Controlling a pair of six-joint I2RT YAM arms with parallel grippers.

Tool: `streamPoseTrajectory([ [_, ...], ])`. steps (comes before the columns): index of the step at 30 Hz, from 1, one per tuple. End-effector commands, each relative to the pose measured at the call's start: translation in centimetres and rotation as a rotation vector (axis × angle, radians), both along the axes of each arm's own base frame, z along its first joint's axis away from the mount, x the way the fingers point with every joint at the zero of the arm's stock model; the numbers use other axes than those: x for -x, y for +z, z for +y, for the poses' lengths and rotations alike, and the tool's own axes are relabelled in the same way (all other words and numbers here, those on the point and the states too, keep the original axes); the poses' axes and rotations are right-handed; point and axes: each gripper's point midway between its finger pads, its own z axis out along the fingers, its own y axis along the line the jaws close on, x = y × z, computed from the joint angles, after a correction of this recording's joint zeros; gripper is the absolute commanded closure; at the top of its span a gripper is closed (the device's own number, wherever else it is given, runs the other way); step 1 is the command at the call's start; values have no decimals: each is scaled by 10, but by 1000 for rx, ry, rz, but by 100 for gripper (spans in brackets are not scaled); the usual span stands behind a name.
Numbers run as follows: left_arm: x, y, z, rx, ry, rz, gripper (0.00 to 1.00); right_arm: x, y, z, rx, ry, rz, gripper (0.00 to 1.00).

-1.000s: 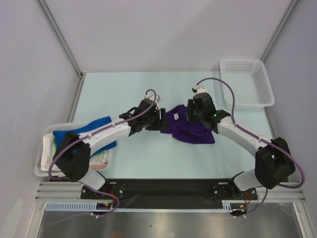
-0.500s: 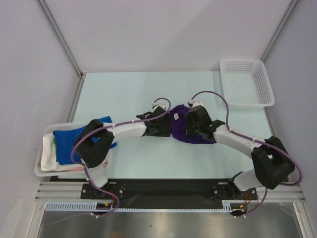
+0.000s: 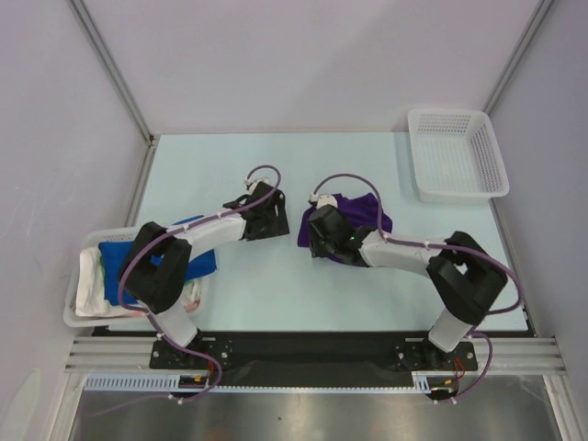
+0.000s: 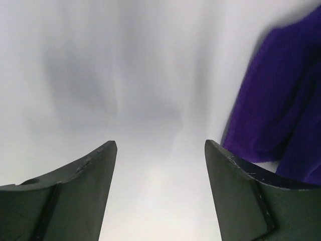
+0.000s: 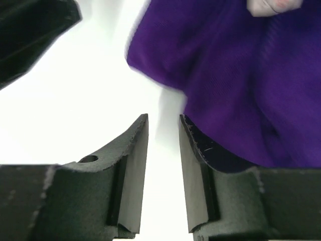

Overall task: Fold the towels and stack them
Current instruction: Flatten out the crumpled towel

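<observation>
Left fingers (image 4: pixel 159 150) wide, right fingers (image 5: pixel 164 120) narrow, empty; purple towel (image 5: pixel 235 85) beside.

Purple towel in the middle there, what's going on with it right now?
Two arms are working on the purple towel, which lies crumpled mid-table, not folded. Neither holds it: the left gripper is open over bare table beside the towel's edge, and the right gripper has its jaws close together with nothing between them, right at the cloth. A blue towel sits in the left basket; the white basket at far right holds nothing.

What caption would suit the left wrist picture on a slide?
Left tool open over the pale table, empty, with the purple towel lying just to its right.
</observation>
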Motion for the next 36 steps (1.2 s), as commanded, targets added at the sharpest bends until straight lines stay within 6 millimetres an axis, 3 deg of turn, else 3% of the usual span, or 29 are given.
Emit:
streamPoseTrajectory([
  [1, -16, 37, 7, 72, 53, -66, 23, -30, 19, 33, -40, -20, -89, 63],
  [3, -23, 43, 16, 92, 81, -72, 23, -35, 5, 38, -4, -23, -82, 60],
  [5, -26, 46, 22, 118, 103, -72, 23, -42, 7, 50, 7, -17, -100, 58],
  [6, -27, 48, 24, 125, 107, -77, 23, -42, -6, 50, 39, -14, -80, 58],
  [8, -29, 55, 27, 132, 109, -92, 23, -48, -6, 56, 56, -21, -91, 56],
  [14, -29, 58, 27, 150, 100, -102, 24, -45, -46, 50, 153, -37, -38, 52],
  [17, -27, 57, 24, 165, 90, -97, 24, -41, -49, 43, 174, -52, -27, 74],
  [18, -27, 59, 21, 181, 79, -103, 24, -36, -51, 35, 189, -55, -19, 95],
  [19, -25, 57, 19, 190, 67, -98, 24, -36, -46, 31, 193, -65, -28, 100],
  [20, -23, 57, 16, 202, 49, -97, 24, -36, -25, 28, 172, -73, -59, 100],
  [23, -20, 66, -3, 241, -39, -137, 23, -25, 2, 9, 182, -72, -85, 100],
  [24, -21, 73, -8, 245, -73, -170, 22, -21, 31, 3, 153, -73, -115, 100],
  [26, -16, 81, -26, 269, -139, -181, 21, -13, 57, -13, 144, -81, -149, 100],
  [27, -14, 83, -32, 271, -171, -191, 21, -7, 85, -25, 129, -84, -182, 100],
  [29, -12, 94, -50, 297, -229, -226, 20, -1, 103, -45, 155, -101, -203, 100],
  [30, -11, 97, -58, 308, -251, -236, 20, 1, 123, -53, 125, -113, -231, 100],
  [36, -7, 108, -96, 395, -359, -288, 21, 4, 170, -88, 115, -178, -292, 100],
])
